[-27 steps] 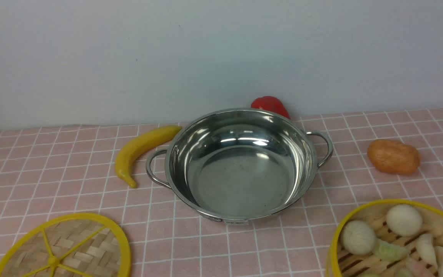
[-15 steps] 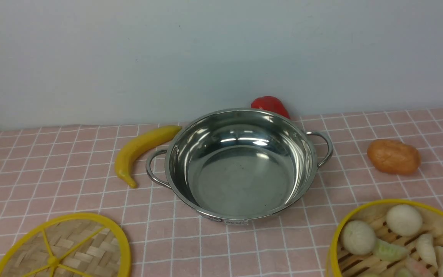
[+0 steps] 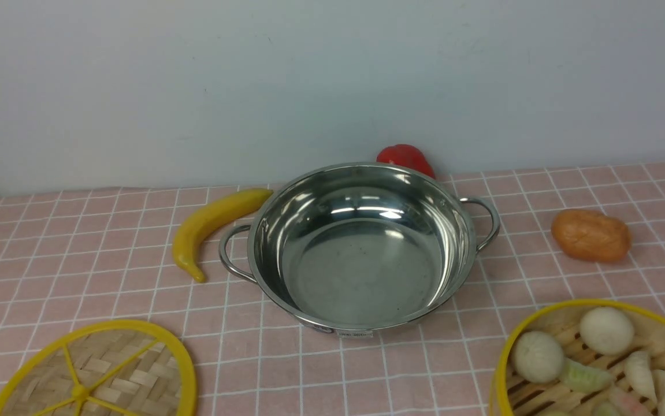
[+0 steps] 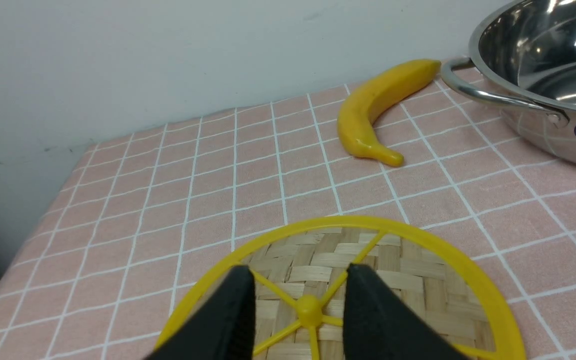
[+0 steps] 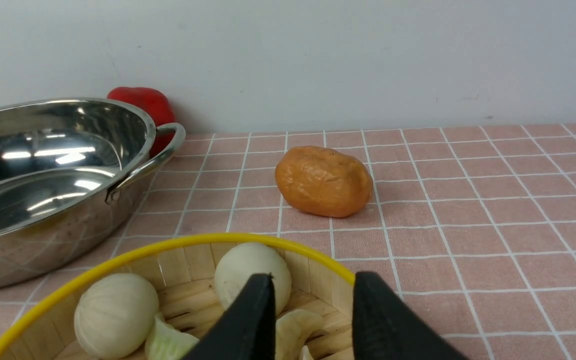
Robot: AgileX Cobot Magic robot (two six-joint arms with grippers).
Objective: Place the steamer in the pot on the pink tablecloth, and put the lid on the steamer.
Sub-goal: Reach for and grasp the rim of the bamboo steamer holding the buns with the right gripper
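Note:
The empty steel pot (image 3: 361, 254) stands mid-table on the pink tablecloth (image 3: 107, 271). At the near left lies the flat woven lid (image 3: 98, 372) with its yellow rim and spokes. In the left wrist view my left gripper (image 4: 300, 270) hovers open over the lid (image 4: 408, 280), its hub showing between the black fingers (image 4: 227, 310). The steamer (image 3: 546, 320) sits at the near right, holding white buns and dumplings. In the right wrist view my right gripper (image 5: 314, 276) stands open above the steamer (image 5: 187, 260), near its far wall, with nothing gripped. Neither gripper shows in the front view.
A yellow banana (image 3: 211, 222) lies left of the pot, close to its left handle. A red pepper (image 3: 404, 157) sits behind the pot against the wall. An orange-brown potato (image 3: 591, 235) rests to the pot's right. The cloth's left edge (image 4: 52, 200) drops off near the lid.

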